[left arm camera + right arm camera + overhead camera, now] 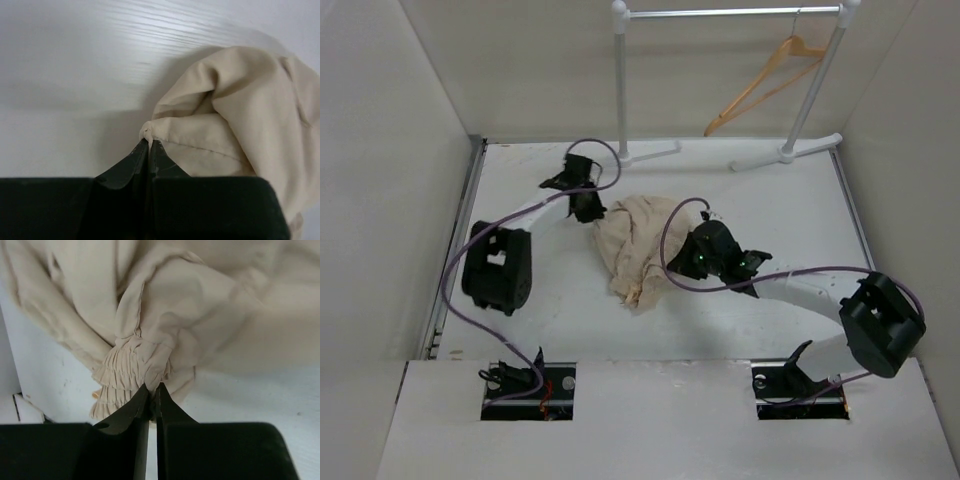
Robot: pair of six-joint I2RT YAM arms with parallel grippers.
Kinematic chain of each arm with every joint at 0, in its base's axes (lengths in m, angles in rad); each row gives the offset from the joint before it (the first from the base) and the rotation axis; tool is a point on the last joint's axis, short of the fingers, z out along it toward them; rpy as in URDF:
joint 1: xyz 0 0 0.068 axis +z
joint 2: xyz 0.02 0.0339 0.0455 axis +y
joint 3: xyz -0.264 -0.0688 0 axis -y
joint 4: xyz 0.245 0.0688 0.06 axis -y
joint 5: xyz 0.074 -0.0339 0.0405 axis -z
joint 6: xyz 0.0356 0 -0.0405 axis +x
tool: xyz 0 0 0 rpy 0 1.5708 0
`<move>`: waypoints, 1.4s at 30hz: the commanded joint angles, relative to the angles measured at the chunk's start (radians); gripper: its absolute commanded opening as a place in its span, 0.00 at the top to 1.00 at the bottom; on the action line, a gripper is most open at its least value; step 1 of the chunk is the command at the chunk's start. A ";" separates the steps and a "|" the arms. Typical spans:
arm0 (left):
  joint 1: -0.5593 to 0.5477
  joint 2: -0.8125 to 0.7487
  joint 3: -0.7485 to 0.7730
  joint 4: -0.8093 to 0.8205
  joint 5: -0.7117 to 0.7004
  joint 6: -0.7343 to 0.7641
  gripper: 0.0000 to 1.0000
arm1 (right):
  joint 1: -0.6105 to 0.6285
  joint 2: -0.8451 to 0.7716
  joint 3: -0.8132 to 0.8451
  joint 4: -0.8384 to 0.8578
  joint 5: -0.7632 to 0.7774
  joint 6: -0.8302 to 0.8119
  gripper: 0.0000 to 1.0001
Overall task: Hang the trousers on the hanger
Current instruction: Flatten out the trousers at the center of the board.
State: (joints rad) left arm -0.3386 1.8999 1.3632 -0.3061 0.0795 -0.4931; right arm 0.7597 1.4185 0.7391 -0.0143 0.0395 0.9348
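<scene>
The beige trousers (635,245) lie bunched in the middle of the white table. My left gripper (588,207) sits at their upper left edge and is shut on a pinch of the cloth (146,131). My right gripper (682,262) sits at their right edge and is shut on the gathered elastic waistband (135,367). The wooden hanger (765,85) hangs by its hook from the white rail at the back right, apart from both grippers.
The white garment rail (730,12) stands at the back on two feet (785,152). White walls close the table on the left, back and right. Purple cables (670,235) loop over the cloth and along both arms.
</scene>
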 commanded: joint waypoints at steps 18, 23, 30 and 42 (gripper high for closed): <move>0.316 -1.007 -0.493 -0.306 -0.204 -0.194 0.54 | -0.470 -0.567 0.139 -0.569 -0.009 -0.188 0.91; 0.263 -0.958 -0.513 -0.272 -0.208 -0.222 0.50 | -0.602 -0.376 0.051 -0.382 0.003 -0.159 0.91; 0.140 -0.780 -0.432 -0.209 -0.205 -0.240 0.46 | -0.560 -0.340 0.095 -0.394 0.218 -0.209 0.44; 0.168 -0.828 -0.455 -0.197 -0.226 -0.213 0.35 | -0.228 -0.547 -0.043 -0.650 0.375 -0.041 0.17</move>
State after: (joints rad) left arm -0.1635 1.0309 0.8829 -0.5297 -0.1692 -0.7151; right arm 0.5251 0.9142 0.7322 -0.5713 0.3576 0.8024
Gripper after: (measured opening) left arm 0.639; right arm 0.828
